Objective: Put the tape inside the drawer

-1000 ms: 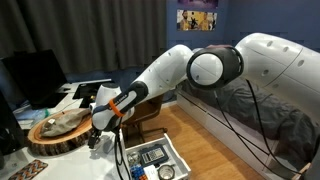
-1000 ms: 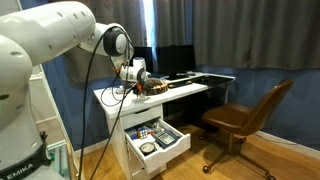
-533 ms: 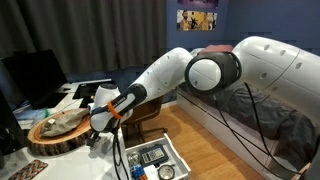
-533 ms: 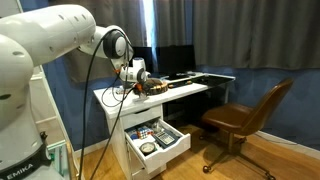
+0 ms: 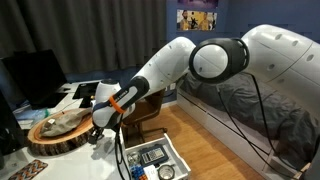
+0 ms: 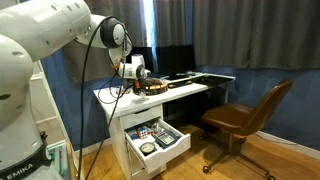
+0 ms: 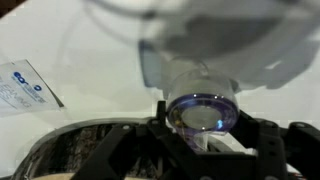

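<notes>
Tape: small clear round roll (image 7: 203, 108) with a bluish-violet sheen on its glossy ring, seen face-on in the wrist view; blurred, and no print can be made out on it.
Tape's place: over the white desk top (image 7: 90, 60), just beside the big round bark-edged wooden slab (image 5: 55, 132), between the two dark fingers.
Gripper: the Robotiq gripper (image 5: 100, 139) points down at the desk edge next to the slab; its jaws are closed on the roll, holding it.
Drawer: shallow white-walled pull-out tray (image 6: 165, 157), pulled out below the slab's end of the desk, with small items lying in it.
Writing: "EMIKA" in white letters on a black band at the robot base (image 6: 27, 160).
Slip: small white paper label (image 7: 22, 85) with blue print, lying on the desk beside the slab; part of the print reads "EANING", cut off at the picture's edge.
Poster: yellow-and-purple picture (image 5: 197, 18) on the wall, well above the slab; no words are legible.
</notes>
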